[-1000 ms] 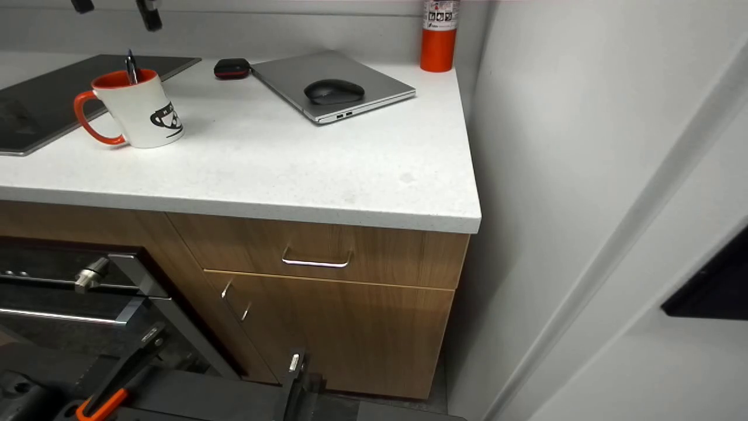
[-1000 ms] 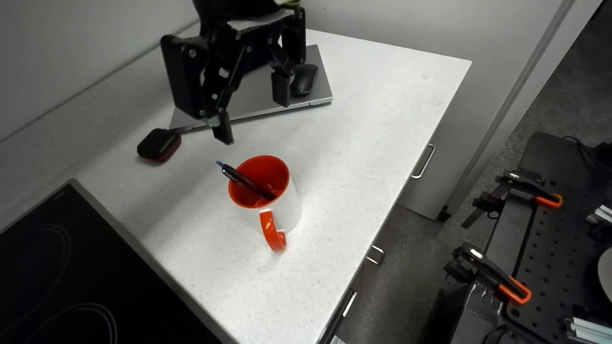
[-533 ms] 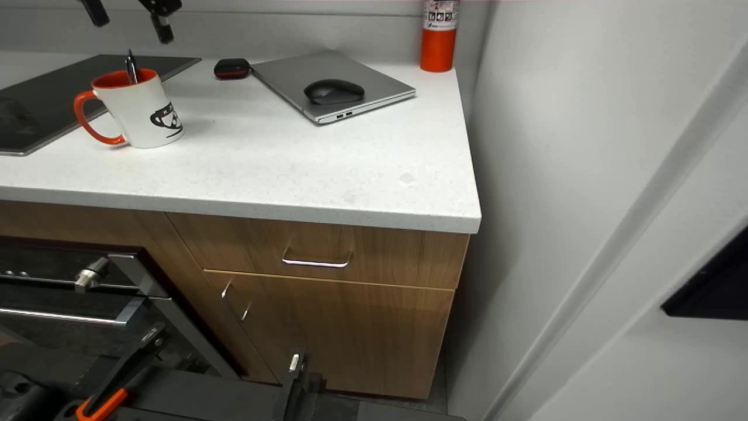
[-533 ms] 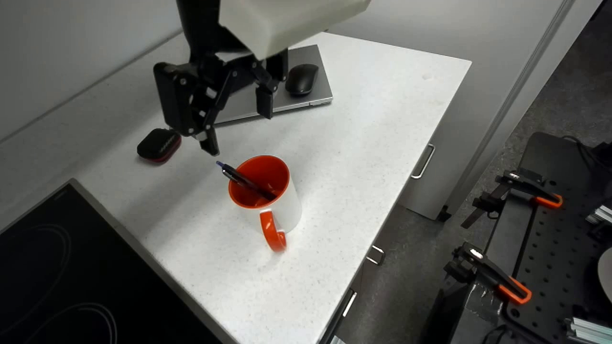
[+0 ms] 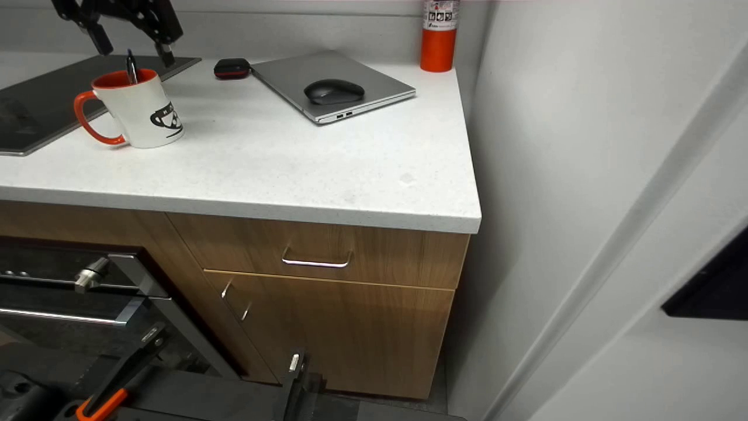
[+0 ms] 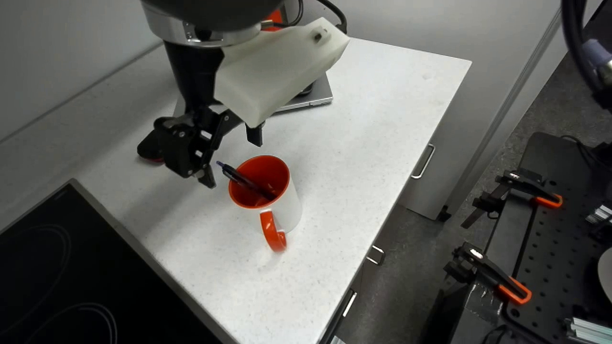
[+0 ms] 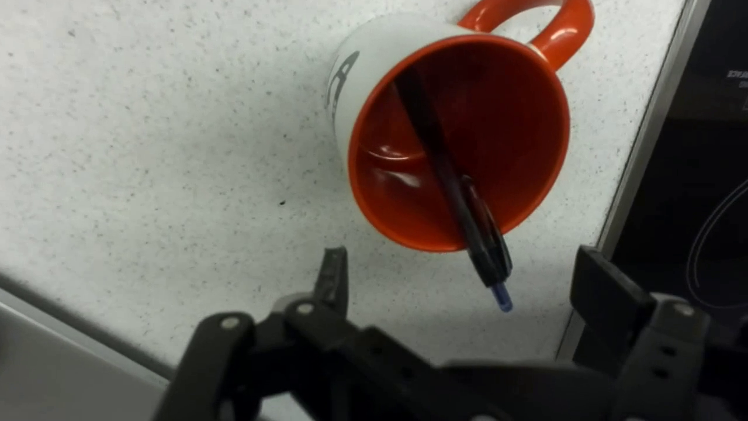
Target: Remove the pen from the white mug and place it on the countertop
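Likely pre-grasp: hovering near pen in white mug with wide-spread, empty gripper; needs lowering astride, then closing.

Bright countertop, soft shadows (dimmer wrist view)

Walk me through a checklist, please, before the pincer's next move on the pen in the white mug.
1. Pincer open: ok, its fingers stand wide apart.
2. Click pen lined up: ok in the wrist view, its clip end shows between the fingers.
3. Pincer height against the pen: cannot tell from these angles.
4. White mug upright: ok, standing on the countertop.
5. Mug handle out of the way: ok, well away from the fingers.
6. Grip ready for lifting: not ok, neither finger touches the pen.
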